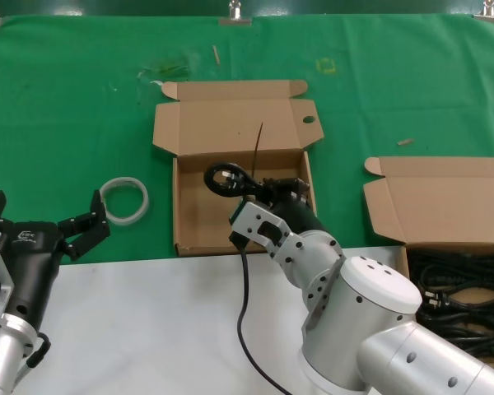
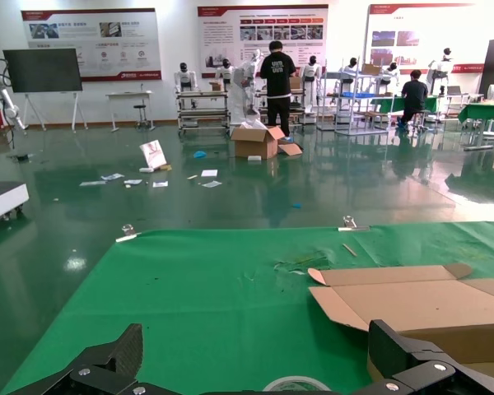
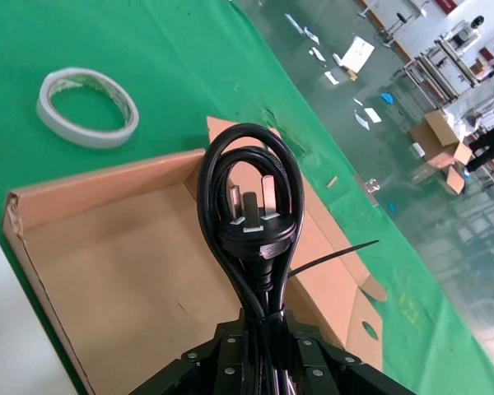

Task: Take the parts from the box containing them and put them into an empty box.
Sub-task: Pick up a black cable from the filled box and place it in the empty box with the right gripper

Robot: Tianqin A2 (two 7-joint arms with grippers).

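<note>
Currently the right gripper (image 1: 273, 196) hangs over the near right part of the empty box (image 1: 199, 224), its fingers clamped on one power cord (image 3: 249, 216) (a bundled loop with its moulded plug facing the wrist camera). The looped end juts forward past the fingertips above the box floor; the gripped end is hidden between the fingers.

Risk assessment:
- The loop points toward the box's centre while the arm sits low over the right wall (image 1: 309, 185). Judged from this pose, a release here could leave the cord draped across that wall rather than flat inside.
- A thin black tie end (image 1: 258, 140) sticks up from the bundle toward the raised lid (image 1: 230, 123); it could snag on the lid flap during withdrawal.
- A dark cable (image 1: 244, 304) trails from the wrist over the white table edge (image 1: 148, 321); whether it belongs to the rig cannot be told.

Containers:
- Empty box: floor bare, nothing resting in it, lid open with one round hole (image 1: 308, 119) near its corner.
- Source box (image 1: 436, 206), at the far right and well apart: lid open, with the remaining cords (image 1: 461, 288) piled inside.

The left gripper (image 1: 82, 226) is parked at the near left with its fingers spread and holding nothing, near the white roll of tape (image 1: 125, 200) on the green cloth (image 1: 66, 107)
</note>
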